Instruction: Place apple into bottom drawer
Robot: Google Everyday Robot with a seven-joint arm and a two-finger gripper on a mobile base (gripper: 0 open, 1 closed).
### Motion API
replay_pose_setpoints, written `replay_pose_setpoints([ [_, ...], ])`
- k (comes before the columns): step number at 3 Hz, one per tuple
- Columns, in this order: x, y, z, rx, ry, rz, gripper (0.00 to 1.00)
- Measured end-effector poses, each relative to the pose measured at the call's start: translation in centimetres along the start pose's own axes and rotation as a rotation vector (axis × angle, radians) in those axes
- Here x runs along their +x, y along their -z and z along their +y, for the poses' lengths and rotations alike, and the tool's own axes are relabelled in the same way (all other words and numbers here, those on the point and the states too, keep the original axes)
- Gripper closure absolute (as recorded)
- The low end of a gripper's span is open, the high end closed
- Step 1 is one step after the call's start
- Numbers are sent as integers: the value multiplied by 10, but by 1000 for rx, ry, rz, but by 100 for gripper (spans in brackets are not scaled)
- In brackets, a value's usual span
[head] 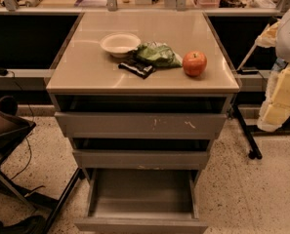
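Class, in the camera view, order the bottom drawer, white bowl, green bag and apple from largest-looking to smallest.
1. The bottom drawer, though it is farthest from the camera, which shrinks it.
2. The white bowl and green bag: too alike to rank.
3. The apple.
The end effector sits at the right edge, away from all four.

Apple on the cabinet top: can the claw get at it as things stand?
Probably yes. The apple sits in the open near the right front of the cabinet top, apart from the green bag on its left, nothing over it. The claw is partly in view at the right edge, open.
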State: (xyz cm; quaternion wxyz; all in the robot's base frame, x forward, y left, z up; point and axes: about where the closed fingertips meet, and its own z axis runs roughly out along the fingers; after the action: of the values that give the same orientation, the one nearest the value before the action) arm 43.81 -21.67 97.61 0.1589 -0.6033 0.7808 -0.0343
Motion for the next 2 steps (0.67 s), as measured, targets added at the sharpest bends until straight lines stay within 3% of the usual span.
replay_pose_setpoints([
  [1,-4,-4,-12,5,8,-11,0],
  [2,-16,-22,-50,-5,9,-46,0],
])
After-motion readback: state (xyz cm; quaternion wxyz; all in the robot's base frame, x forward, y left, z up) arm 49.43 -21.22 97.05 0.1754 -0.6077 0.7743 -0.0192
